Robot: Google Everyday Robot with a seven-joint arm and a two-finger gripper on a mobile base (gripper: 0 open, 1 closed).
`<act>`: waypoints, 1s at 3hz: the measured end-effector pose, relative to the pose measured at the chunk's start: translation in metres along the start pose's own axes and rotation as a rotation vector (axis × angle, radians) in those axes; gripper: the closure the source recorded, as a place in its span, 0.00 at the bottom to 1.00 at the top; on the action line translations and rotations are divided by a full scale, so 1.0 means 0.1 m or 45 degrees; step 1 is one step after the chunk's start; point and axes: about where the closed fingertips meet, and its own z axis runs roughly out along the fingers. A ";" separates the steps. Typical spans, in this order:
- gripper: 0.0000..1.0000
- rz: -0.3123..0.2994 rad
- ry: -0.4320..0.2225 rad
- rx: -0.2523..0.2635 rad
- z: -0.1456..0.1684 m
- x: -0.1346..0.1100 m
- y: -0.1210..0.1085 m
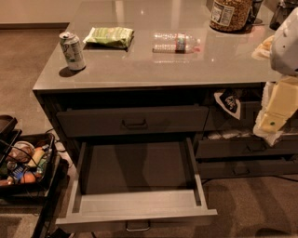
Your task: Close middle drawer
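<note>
One drawer open: middle drawer (137, 204), pulled far out toward the near side, pale inner walls showing, loop handle on its near front.
Location: left bank under the counter (153, 69), directly below the closed top drawer (93, 122).
Gripper: gripper (271, 118) at the right edge, in front of the right-hand drawers, well apart from the middle drawer. Spread or pinched: spread.
Countertop: can (72, 50) near left, green bag (109, 36), water bottle (176, 42) lying flat, jar (231, 14) far right.
Floor left: basket (46, 139) of food.
</note>
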 end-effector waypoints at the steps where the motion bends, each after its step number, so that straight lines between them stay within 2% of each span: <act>1: 0.00 0.000 0.000 0.000 0.00 0.00 0.00; 2: 0.00 0.007 -0.029 0.030 0.01 0.02 0.03; 3: 0.00 0.031 -0.137 0.075 0.08 0.10 0.23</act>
